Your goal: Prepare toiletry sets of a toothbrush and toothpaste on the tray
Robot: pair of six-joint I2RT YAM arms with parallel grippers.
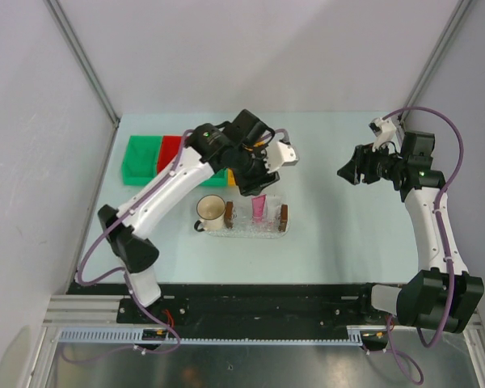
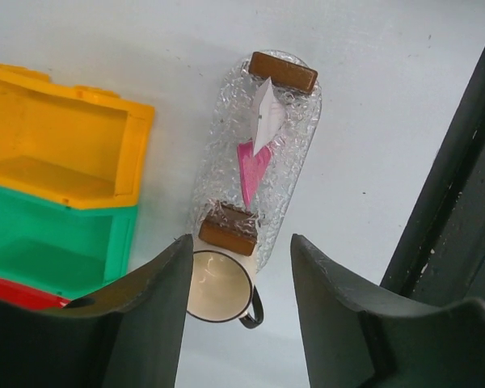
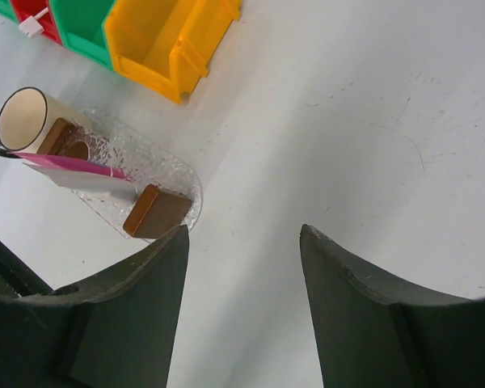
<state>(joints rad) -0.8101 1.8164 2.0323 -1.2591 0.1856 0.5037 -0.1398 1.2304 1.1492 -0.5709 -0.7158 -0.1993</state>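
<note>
So right now the pink toothpaste [image 2: 250,166] is lying in the clear tray [image 2: 301,153] between its brown end blocks [image 2: 283,71], a mug [image 2: 218,287] sits just beside one end, the left gripper [image 2: 241,239] hangs above with fingers spread and empty, and the right gripper [image 3: 242,230] is well off to the side, spread and empty too.

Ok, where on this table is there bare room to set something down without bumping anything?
Most bare table lies right of the tray, under and around the open right gripper. A bare strip also runs along the near edge, in front of the tray and mug. The rear left is crowded: bins, then the left gripper over the tray holding the toothpaste.
</note>
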